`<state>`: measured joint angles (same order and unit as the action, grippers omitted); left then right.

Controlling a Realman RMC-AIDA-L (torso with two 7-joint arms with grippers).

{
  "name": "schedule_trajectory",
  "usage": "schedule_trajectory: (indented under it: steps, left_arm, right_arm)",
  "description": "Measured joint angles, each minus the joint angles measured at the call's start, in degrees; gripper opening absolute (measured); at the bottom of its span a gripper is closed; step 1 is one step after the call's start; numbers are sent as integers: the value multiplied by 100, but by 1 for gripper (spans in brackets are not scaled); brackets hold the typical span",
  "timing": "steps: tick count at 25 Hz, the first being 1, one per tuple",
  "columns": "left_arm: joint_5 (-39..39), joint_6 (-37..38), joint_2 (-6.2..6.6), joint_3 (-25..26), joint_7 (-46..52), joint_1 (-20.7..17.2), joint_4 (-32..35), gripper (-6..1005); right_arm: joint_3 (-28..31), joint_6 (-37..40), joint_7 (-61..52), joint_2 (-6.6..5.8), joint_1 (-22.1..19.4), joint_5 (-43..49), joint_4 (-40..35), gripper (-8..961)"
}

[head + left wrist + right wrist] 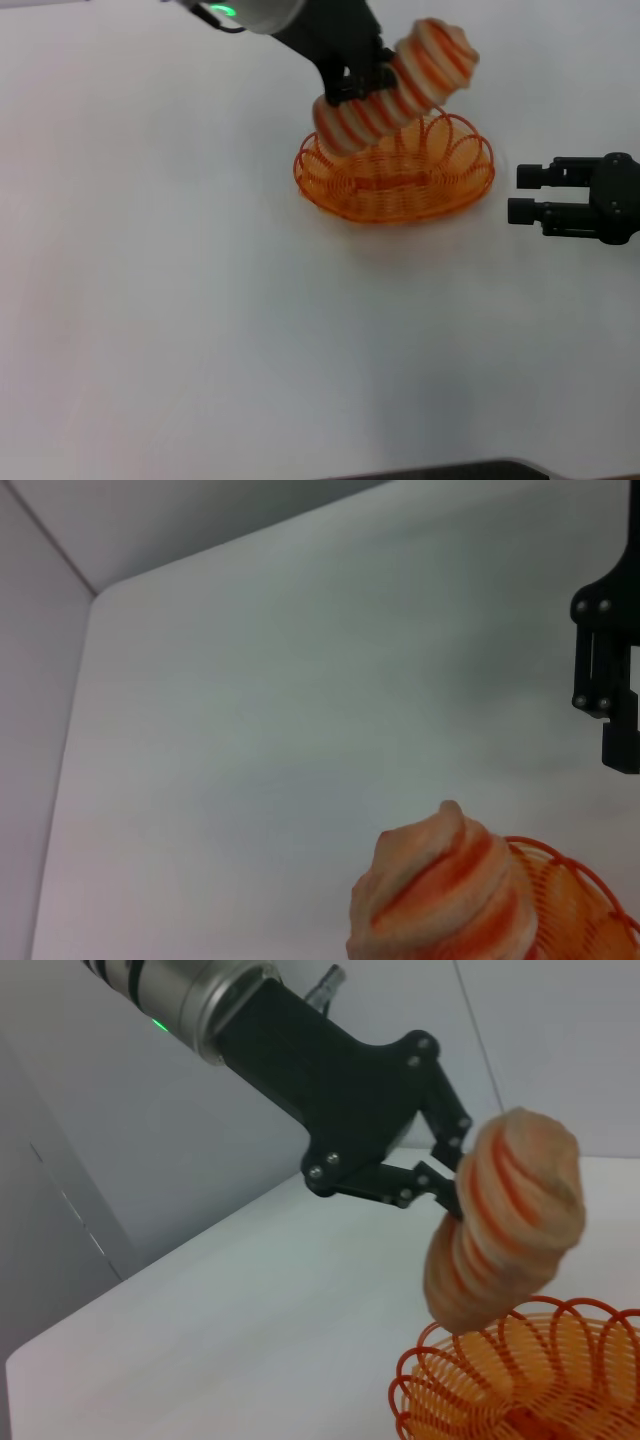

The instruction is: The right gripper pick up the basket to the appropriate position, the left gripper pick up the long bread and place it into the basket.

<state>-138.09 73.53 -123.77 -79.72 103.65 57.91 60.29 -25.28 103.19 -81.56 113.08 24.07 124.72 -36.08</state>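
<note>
Head view: left gripper (362,72) clamps long bread (400,85), hiding basket's (395,175) far rim; right gripper (528,194) spread.

My left gripper (362,78) reaches in from above, arm angled down, fingers (428,1182) clamped tight. My right gripper (527,193) sits level and apart, its two prongs spread, nothing between them.

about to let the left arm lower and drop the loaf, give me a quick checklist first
1. Left gripper jaws shut on the striped cream-and-orange long bread: ok.
2. Bread above the oval orange wire basket: ok, its lower end is over the rim.
3. Bread level with the basket: not ok, it is tilted.
4. Basket resting on the white table: ok.
5. Right gripper clear of the basket: ok, open beside it.
6. Basket interior empty: ok.
</note>
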Motion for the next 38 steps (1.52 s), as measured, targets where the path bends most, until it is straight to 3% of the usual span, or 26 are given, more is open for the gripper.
schedule_trajectory:
  steps: [6, 11, 23, 25, 28, 30, 33, 38]
  left_arm:
    - [-127, -199, -9, -222, -120, 330, -435, 105]
    - [-167, -108, 8, -246, -212, 502, -696, 150]
    - [-307, 11, -25, -292, -189, 496, -662, 365]
    - [-146, 45, -26, 31, -200, 443, -618, 458]
    - [448, 137, -6, 928, -326, 237, -622, 598]
    - [1229, 260, 12, 1883, -500, -155, -786, 604]
    - [1624, 308, 15, 2261, -559, -438, -937, 613]
    - [3136, 527, 59, 3011, -817, -1557, -1660, 613]
  right_arm:
    - [23, -2, -9, 32, 2, -11, 37, 641]
    - [91, -5, -18, 39, 4, -27, 47, 641]
    - [75, -57, -18, 38, 75, -24, 49, 641]
    - [80, -60, -18, 38, 75, -23, 49, 641]
    - [89, -61, -16, 34, 74, -26, 49, 641]
    - [92, -65, -5, 30, 75, -27, 49, 641]
    - [93, -76, 12, 29, 90, -28, 50, 641]
    - [93, -81, 13, 22, 144, -28, 49, 641]
